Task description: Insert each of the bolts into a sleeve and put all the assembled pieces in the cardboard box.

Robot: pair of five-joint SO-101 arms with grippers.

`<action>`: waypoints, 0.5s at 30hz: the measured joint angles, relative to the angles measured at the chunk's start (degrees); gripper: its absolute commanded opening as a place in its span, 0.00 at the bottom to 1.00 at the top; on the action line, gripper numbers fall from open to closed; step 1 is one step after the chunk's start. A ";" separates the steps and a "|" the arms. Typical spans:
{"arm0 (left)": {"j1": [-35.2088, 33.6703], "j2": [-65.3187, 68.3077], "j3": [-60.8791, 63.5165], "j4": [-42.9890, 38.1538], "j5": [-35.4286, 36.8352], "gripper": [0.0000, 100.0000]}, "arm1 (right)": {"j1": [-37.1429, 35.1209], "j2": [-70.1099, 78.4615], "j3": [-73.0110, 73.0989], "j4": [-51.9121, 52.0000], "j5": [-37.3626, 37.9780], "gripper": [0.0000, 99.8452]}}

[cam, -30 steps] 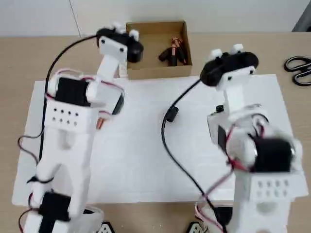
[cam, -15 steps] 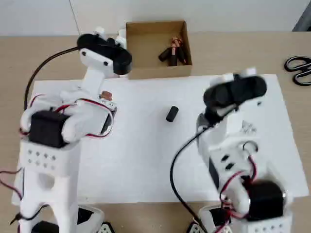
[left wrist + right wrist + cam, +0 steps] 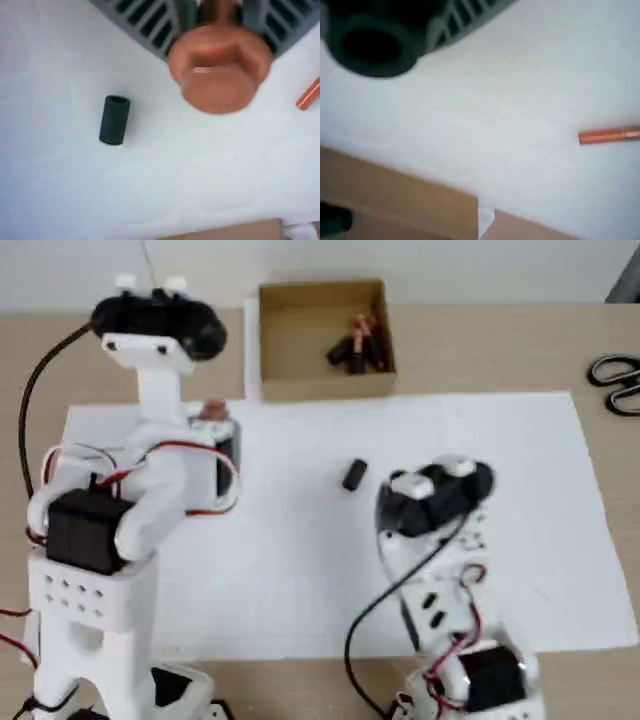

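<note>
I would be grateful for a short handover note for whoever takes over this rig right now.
Left gripper: shut on a copper bolt above the white sheet.
Right gripper: appears shut on a black sleeve.
Loose sleeve and loose bolt lie on the sheet.
Done: some assembled pieces are in the cardboard box.
To do: join both bolt-sleeve pairs, then box them.
</note>
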 measured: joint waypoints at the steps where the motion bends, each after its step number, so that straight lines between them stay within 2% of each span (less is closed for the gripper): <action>1: 0.88 -0.18 1.41 -2.11 0.97 0.00 | -0.09 -0.26 2.37 -1.23 0.00 0.00; 6: 6.42 -0.26 7.74 -16.18 5.19 0.00 | -4.75 -0.44 8.79 -3.96 -0.18 0.00; 9: 7.91 -0.26 8.35 -23.38 5.36 0.00 | -7.65 -0.44 9.58 -3.96 -3.60 0.00; 15: 8.18 -10.11 8.44 -22.68 5.36 0.00 | -8.70 -0.44 10.64 -4.22 -7.47 0.00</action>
